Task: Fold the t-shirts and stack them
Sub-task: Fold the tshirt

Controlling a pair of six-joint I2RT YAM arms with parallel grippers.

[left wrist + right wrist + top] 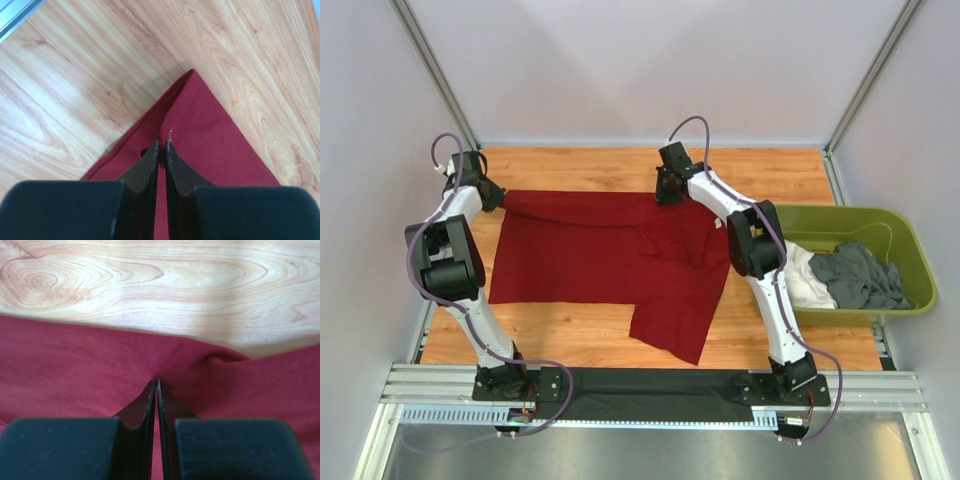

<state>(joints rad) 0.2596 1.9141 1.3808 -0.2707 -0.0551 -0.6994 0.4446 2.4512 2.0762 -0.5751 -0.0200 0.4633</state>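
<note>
The dark red t-shirt (590,260) lies spread flat on the wooden table, one sleeve hanging toward the near edge. My left gripper (492,195) sits at its far left corner, jaws shut on the hem. In the left wrist view that gripper (161,144) pinches a fold of the red cloth (210,130) just behind the corner tip. My right gripper (665,195) is at the shirt's far edge, right of centre. In the right wrist view it (156,382) is shut on puckered red cloth (75,365). A white t-shirt (807,280) and a dark grey t-shirt (860,275) lie crumpled in the tub.
An olive-green plastic tub (910,250) stands at the right edge of the table, beside the right arm. Bare wood (760,170) runs along the far edge beyond the shirt. White walls close in the back and sides.
</note>
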